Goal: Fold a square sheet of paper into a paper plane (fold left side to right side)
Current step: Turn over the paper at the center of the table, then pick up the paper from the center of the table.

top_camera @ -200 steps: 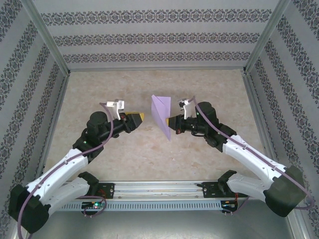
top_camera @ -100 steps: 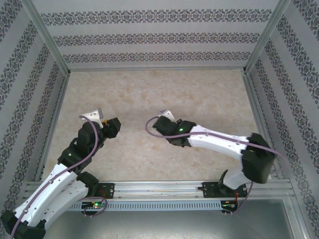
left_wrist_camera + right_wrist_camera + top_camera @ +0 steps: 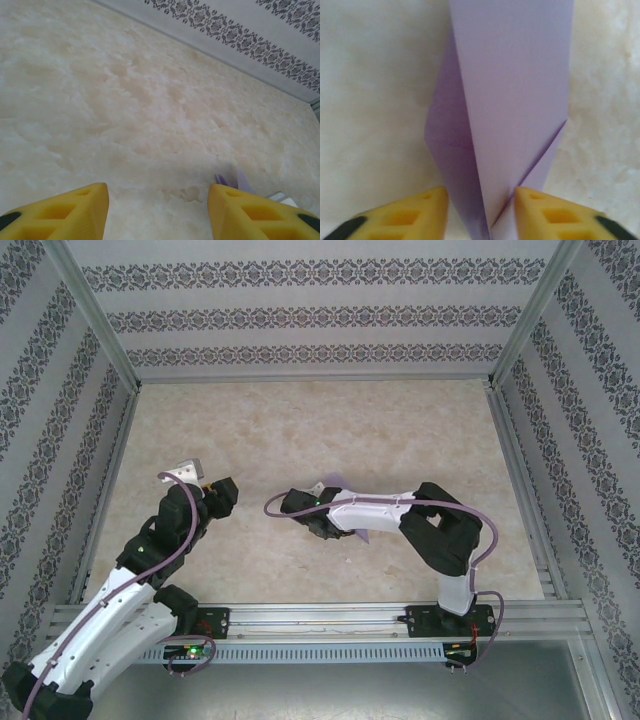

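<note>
No text, label, brand, number or sign can be read on anything here.

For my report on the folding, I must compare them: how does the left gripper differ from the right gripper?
The left gripper has bare table between its yellow fingers; the right gripper has the lilac paper plane between its own. In the top view, the left gripper sits on its own side; the right gripper is stretched leftward toward the table's middle. Both stand open.
</note>
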Available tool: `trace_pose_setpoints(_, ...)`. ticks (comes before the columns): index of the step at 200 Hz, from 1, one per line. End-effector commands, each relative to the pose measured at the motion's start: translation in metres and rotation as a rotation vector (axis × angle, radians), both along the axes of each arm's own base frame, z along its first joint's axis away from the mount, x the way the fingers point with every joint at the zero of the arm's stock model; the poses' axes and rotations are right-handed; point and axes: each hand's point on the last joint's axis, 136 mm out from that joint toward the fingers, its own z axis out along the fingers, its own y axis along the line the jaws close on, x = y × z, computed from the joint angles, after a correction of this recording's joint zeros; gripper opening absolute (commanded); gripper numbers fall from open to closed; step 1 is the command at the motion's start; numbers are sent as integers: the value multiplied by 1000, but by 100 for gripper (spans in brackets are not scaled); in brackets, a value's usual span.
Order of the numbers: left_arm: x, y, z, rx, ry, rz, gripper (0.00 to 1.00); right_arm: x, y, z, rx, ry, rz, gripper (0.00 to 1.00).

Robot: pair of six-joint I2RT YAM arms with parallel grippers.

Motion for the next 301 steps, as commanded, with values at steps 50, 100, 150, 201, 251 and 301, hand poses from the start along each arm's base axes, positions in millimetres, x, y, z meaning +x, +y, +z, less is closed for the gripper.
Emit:
trace_pose_setpoints(50, 18, -42, -21, -111, 92, -143, 64, -2, -9, 85, 457, -16, -72, 76)
trace_pose_setpoints(100, 32, -83, -49, -212, 217, -259, 64, 7, -55, 113, 735, -63, -165, 96)
trace_pose_setpoints(150, 36, -135, -77, -344, 320, -386, 60, 17, -99, 105, 1026, -109, -305, 98)
trace_pose_setpoints(201, 49, -188, -101, -467, 344, -408, 59, 19, -123, 82, 1176, -100, -436, 98)
trace_pose_setpoints(251, 62, -212, -130, -567, 351, -319, 53, 17, -130, 78, 1164, -117, -437, 98)
trace_pose_setpoints(301, 72, -230, -148, -606, 359, -298, 47, 14, -134, 75, 1163, -117, -439, 98)
